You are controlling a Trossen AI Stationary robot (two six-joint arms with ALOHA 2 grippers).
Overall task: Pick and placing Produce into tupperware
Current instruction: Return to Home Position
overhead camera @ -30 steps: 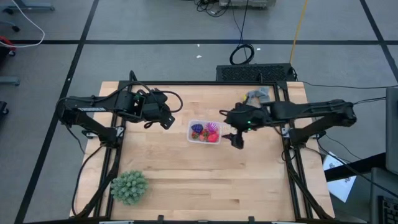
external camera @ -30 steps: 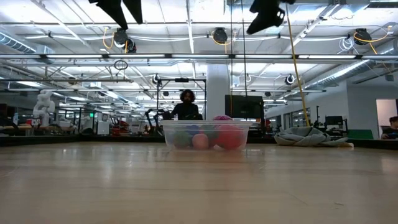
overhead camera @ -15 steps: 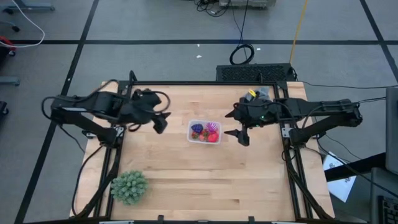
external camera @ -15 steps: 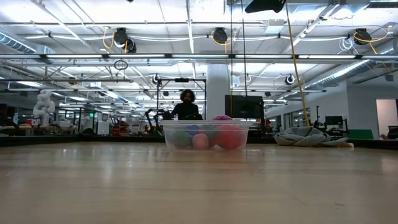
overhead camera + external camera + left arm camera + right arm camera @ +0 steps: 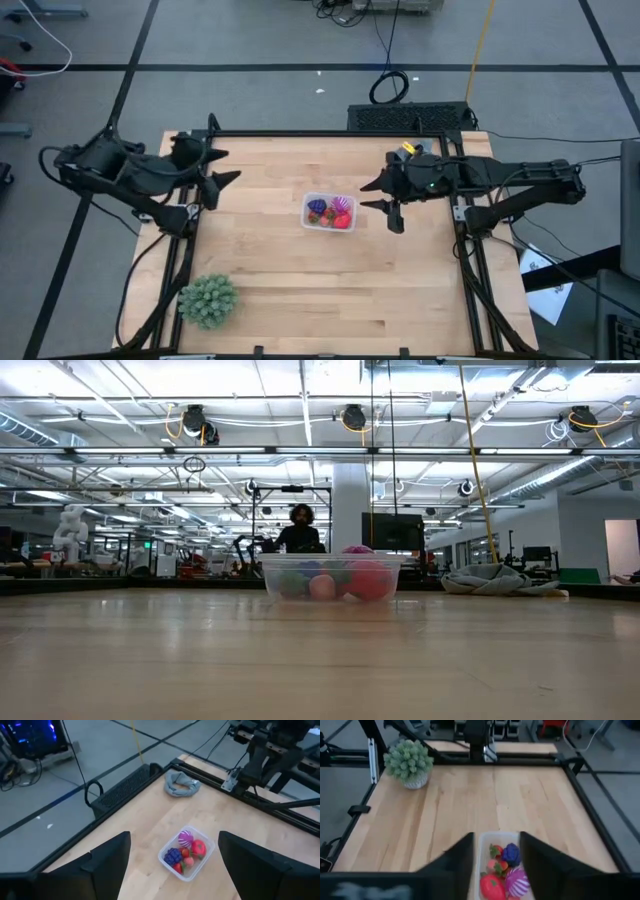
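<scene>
The clear tupperware (image 5: 329, 211) stands near the middle of the table, also seen in the low view (image 5: 330, 577). Inside it lies the produce: a purple fruit (image 5: 173, 856), a red one (image 5: 198, 847), a magenta striped ball (image 5: 185, 838) and small red-pink pieces (image 5: 493, 866). My left gripper (image 5: 219, 170) is open above the table's left edge, well left of the tub. My right gripper (image 5: 380, 200) hangs open just right of the tub, nothing between its fingers. Neither gripper shows in the low view.
A large green spiky ball (image 5: 208, 300) in a white pot sits at the near left corner. A grey cloth (image 5: 182, 784) lies at the far right corner. Bare wood stretches along the near side. A person (image 5: 300, 528) sits in the room beyond.
My left gripper has drawn back from beside the tub toward the table's left edge and risen out of the low view. My right gripper has also risen out of the low view and stayed just right of the tub. The tub and its fruits have stayed put.
</scene>
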